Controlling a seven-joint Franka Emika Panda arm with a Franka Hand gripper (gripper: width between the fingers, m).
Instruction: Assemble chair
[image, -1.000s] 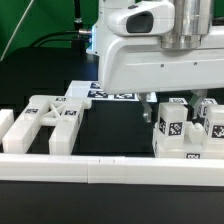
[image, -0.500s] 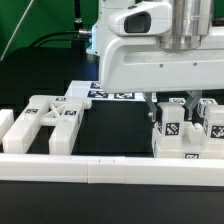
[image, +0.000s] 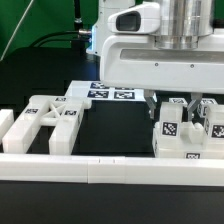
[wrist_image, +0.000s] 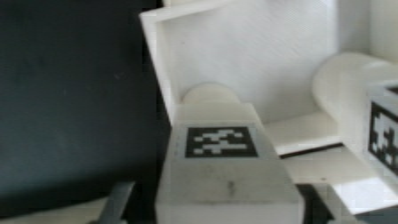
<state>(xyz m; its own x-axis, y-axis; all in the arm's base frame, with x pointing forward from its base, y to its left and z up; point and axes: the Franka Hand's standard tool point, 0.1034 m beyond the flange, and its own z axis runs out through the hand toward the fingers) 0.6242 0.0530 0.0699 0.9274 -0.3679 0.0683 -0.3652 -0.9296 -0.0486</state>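
Observation:
The chair is in loose white tagged pieces. In the exterior view my gripper (image: 173, 112) hangs over the right-hand group, its fingers either side of an upright white block (image: 170, 128) with a square tag. The wrist view shows this round-topped tagged block (wrist_image: 217, 140) between the fingers, gripper (wrist_image: 214, 205) shut on it. Next to it stands a second tagged block (image: 212, 122), also seen as the neighbouring tagged piece (wrist_image: 377, 125). Both rise from a white chair piece (image: 185, 152). A cut-out cross-shaped frame (image: 50, 120) lies at the exterior view's left.
A long white border rail (image: 100, 168) runs across the front. The marker board (image: 108, 93) lies behind, under the arm. A small white block (image: 5, 126) sits at the far left edge. Black table surface (image: 115, 130) separates the frame from the right-hand group.
The hand has turned slightly over the right-hand group; the held block has turned with it, and the other pieces stay in place.

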